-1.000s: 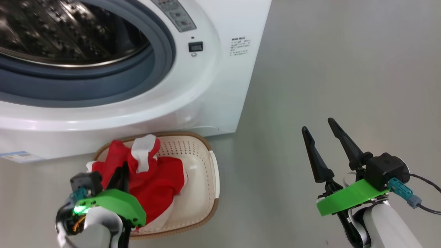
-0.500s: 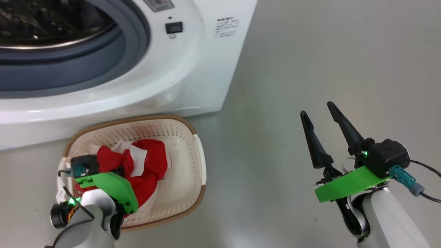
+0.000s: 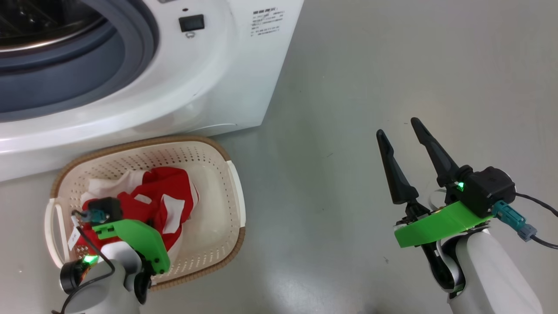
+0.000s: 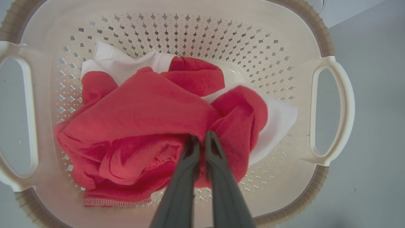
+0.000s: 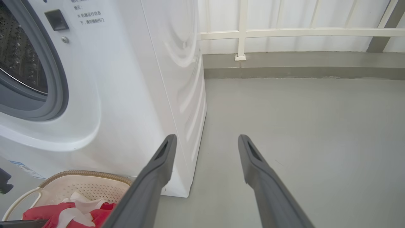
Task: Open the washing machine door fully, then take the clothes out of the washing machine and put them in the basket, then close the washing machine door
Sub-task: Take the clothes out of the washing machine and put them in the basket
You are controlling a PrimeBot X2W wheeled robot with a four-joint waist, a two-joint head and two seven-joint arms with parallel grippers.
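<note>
Red clothes (image 3: 150,198) with white panels lie crumpled in a heap in the cream perforated basket (image 3: 205,174), brown-rimmed with side handles. It stands upright just in front of the white washing machine (image 3: 226,87), whose steel drum (image 5: 19,63) shows inside its grey rubber seal (image 3: 65,87).

The right hand (image 3: 396,127) has two long, tapering matte-black fingers (image 3: 394,174) on a flat bright-green plastic bracket (image 3: 436,224). Beside it are a boxy black camera housing (image 3: 488,189), a teal plug (image 3: 508,216) and a thin black cable (image 3: 540,204). The rounded forearm (image 3: 492,270) is glossy white. The left hand (image 4: 200,137) has a matching green plate (image 3: 135,242) and a glowing green lamp (image 3: 89,259).
</note>
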